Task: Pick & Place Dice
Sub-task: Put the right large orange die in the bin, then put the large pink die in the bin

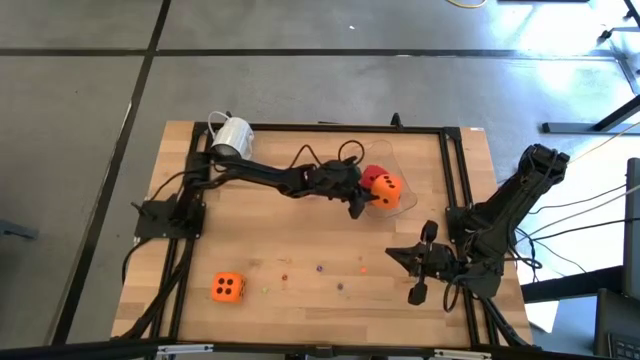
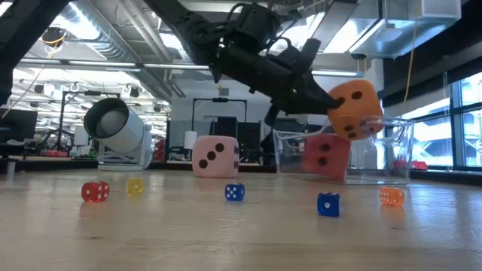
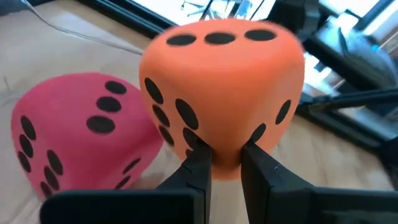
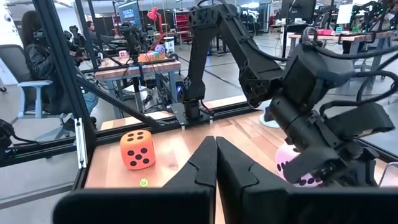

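Note:
My left gripper [image 1: 370, 198] is shut on an orange die [image 1: 389, 190] held at the open top of a clear box [image 2: 395, 154]. A red die [image 3: 74, 140] rests inside that box. A pink die [image 2: 216, 156] sits on the table beside the box, under my left arm. A second orange die [image 1: 227, 287] lies on the table near the front left. My right gripper [image 1: 392, 253] hovers shut and empty over the table's right side. My left gripper pinches the orange die's lower corner [image 3: 225, 152] between its two fingers; the soft corner bulges up between the fingertips [image 3: 200, 163]. The fingers slant down from the table's left. The die is lifted clear and tilted, just above the red die.
A white lamp-like thing with a tilted head stands at the far left corner. Small coloured dice [image 2: 234, 192] are scattered over the table's near middle. A black frame [image 1: 452, 170] runs along the table's edges.

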Controlling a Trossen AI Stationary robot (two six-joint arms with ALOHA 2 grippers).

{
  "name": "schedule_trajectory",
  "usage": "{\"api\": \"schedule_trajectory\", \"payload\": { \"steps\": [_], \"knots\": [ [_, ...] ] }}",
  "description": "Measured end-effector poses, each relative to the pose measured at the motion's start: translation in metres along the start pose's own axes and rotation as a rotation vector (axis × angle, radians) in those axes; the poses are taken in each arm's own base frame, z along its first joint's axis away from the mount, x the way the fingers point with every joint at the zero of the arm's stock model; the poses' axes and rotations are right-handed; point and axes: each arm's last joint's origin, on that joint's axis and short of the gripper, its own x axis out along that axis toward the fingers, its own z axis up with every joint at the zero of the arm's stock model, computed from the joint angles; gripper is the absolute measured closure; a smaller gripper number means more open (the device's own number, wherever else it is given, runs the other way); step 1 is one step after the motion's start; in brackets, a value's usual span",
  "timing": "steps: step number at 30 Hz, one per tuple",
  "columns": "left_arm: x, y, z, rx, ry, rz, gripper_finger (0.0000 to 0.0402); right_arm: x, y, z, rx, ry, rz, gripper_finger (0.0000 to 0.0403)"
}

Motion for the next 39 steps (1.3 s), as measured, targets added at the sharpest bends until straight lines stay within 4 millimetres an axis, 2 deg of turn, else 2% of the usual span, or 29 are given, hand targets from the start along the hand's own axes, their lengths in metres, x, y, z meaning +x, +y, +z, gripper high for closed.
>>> {"api": "schedule_trajectory", "payload": {
  "steps": [5,15,20,29,39],
  "knots": [
    [0.001,0.0,-0.002,0.09,0.049,0.1,0.0358,0.0,0.0,0.0,0.0,0.0,0.0,0.0401],
    [0.0,-0.019,0.015,0.228,0.067,0.129,0.0349,0.0,0.0,0.0,-0.001,0.0,0.0,0.0401],
    [0.0,-0.023,0.017,0.233,0.061,0.121,0.0325,0.0,0.0,0.0,-0.003,0.003,0.009,0.0401],
    [-0.001,-0.019,0.01,0.235,0.135,0.17,0.0278,0.0,0.001,0.0,0.0,0.007,0.025,0.0401],
    [-0.001,-0.024,0.006,0.216,0.163,0.12,0.0272,0.0,0.001,0.0,0.003,0.007,0.025,0.0393]
  ]
}}
